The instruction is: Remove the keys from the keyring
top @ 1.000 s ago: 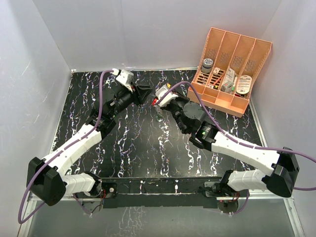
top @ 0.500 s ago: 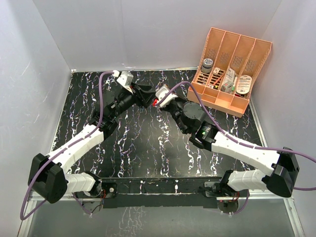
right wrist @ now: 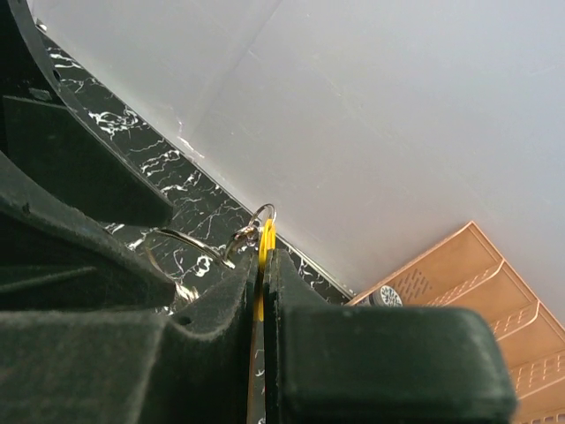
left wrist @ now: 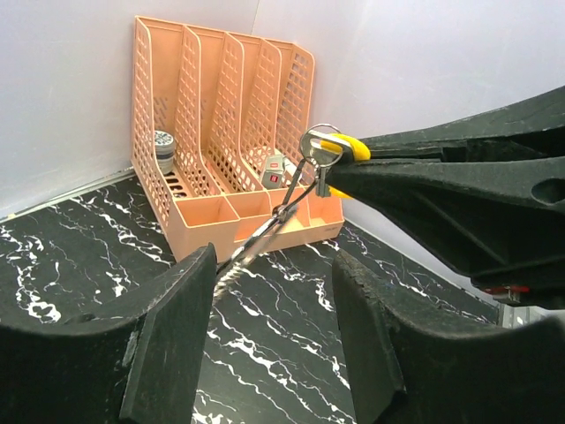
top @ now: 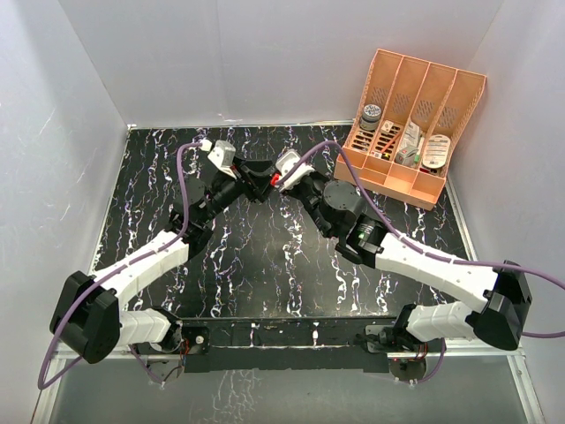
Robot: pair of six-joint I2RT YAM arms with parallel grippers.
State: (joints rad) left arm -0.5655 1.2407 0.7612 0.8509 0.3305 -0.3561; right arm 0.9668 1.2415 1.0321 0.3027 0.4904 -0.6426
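- The right gripper (right wrist: 262, 258) pinches the yellow key (left wrist: 341, 145) by its head, fingers closed narrow on it, well above the table (left wrist: 79, 256).
- The ring (left wrist: 267, 227) hangs from that key and slants down towards the left gripper (left wrist: 274, 265). We see it nearly edge-on, so its full loop does not show.
- The left gripper faces it with fingers (left wrist: 172, 336) spread wide and holding nothing. The ring's low end lies just beyond the gap between them, close to one tip.
- We judge the step in hand to be taking hold of the ring so the key can be worked off.
- To do it well, we bring the left gripper forward until the wire sits centred between the pads, then close on the wire alone, away from the key.
- The wire is thin and hangs free, so it may swing or slip. We close slowly and keep the right grip firm.
- Once both hold, the key likely has to travel along the wire to its split end. A straight pull would probably only bend the ring.
- Counts: two grippers and more than one ring: the large one and a small one by the yellow key. One key is in view, the yellow one, with a silver part beside it that we cannot name. No green key shows. There is one rack (left wrist: 154, 115) with four slots.
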